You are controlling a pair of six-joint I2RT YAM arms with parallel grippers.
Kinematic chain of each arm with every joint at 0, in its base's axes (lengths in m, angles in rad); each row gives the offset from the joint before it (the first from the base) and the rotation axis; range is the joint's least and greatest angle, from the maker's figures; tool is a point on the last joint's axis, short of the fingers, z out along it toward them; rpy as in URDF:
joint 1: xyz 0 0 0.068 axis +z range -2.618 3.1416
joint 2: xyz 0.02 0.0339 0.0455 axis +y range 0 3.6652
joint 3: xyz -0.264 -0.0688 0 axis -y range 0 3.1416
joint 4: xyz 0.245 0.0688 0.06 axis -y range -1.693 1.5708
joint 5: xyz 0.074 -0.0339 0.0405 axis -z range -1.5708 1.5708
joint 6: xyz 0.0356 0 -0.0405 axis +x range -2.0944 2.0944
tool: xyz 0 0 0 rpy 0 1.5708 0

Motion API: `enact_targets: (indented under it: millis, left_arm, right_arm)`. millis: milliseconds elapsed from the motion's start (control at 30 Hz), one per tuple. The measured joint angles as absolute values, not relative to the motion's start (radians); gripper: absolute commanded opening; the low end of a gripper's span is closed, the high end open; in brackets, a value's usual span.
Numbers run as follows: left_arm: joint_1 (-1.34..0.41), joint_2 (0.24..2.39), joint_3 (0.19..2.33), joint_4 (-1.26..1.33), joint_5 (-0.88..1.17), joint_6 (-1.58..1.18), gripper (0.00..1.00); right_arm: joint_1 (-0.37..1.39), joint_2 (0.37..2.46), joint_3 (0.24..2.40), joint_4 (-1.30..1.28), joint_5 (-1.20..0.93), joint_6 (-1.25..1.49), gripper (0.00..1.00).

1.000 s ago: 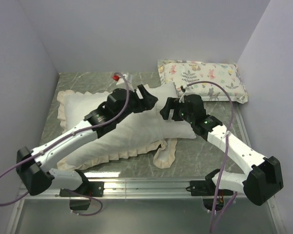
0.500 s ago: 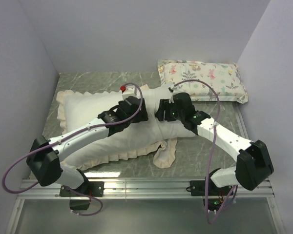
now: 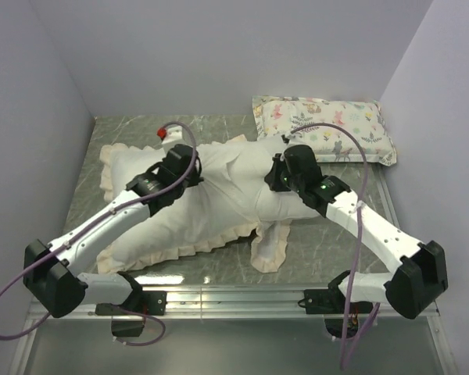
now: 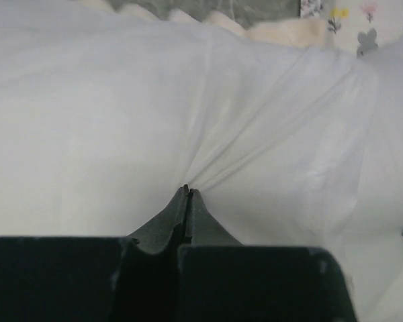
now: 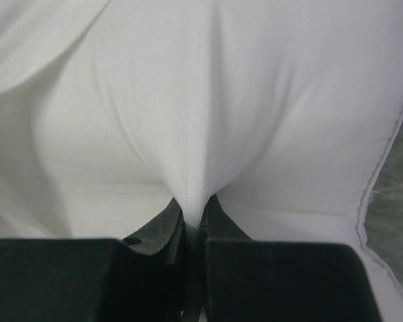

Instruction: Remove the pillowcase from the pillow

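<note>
Pillowcase [image 3: 187, 223] in downturned left end effector [image 4: 187, 193]

The left arm [image 3: 102, 226] is being held stretched from its base at the near left, diagonally forward and toward the middle, with its wrist raised. The left gripper [image 4: 188, 194] is being pressed closed, its jaws meeting on a pinched fold of the pillowcase [image 4: 87, 134]. The right arm [image 3: 375, 232] is being held reaching from the near right, diagonally forward and inward, mirroring the other. The right gripper [image 5: 193, 209] is being clamped on a narrow ridge of the pillow [image 5: 269, 100], with cloth standing between its jaws. The two grippers are being held near each other but apart, both turned inward.
</note>
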State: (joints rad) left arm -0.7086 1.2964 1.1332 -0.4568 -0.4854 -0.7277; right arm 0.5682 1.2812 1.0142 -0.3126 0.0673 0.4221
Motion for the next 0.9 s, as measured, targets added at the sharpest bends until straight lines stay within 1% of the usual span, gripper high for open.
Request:
enact_targets:
  millis: [100,267,400,433,467,533,567,600,667,800,900]
  left_arm:
    - [-0.625,1.247,1.133,-0.482,-0.487,-0.714,0.00]
    - [-0.406,1.131,1.132,-0.515,-0.504,-0.690,0.01]
    - [-0.308,1.052,1.101,-0.503,-0.448,-0.671,0.01]
    - [-0.301,1.041,1.085,-0.490,-0.410,-0.668,0.05]
    - [-0.300,1.036,1.069,-0.477,-0.375,-0.665,0.19]
    - [-0.311,1.052,1.049,-0.470,-0.300,-0.660,0.45]
    - [-0.321,1.068,1.045,-0.467,-0.273,-0.658,0.68]
    - [-0.337,1.085,1.042,-0.462,-0.257,-0.656,0.74]
    - [-0.385,1.116,1.033,-0.446,-0.236,-0.666,0.83]
    - [-0.506,1.168,1.030,-0.402,-0.210,-0.674,0.84]
    - [-0.570,1.214,1.032,-0.362,-0.200,-0.673,0.83]
  right_arm:
    - [0.544,1.229,1.036,-0.376,0.088,0.421,0.00]
    - [0.410,1.144,1.038,-0.474,0.113,0.418,0.00]
    - [0.347,1.094,1.038,-0.513,0.124,0.402,0.00]
    - [0.346,1.087,1.038,-0.515,0.117,0.399,0.00]
    - [0.348,1.082,1.035,-0.511,0.107,0.398,0.00]
    - [0.357,1.073,1.013,-0.487,0.094,0.397,0.00]
    - [0.361,1.068,1.002,-0.478,0.092,0.395,0.00]
    - [0.367,1.068,0.988,-0.467,0.093,0.395,0.00]
    - [0.379,1.070,0.965,-0.450,0.094,0.395,0.00]
    - [0.399,1.073,0.925,-0.416,0.089,0.396,0.00]
    - [0.406,1.079,0.923,-0.402,0.094,0.396,0.00]
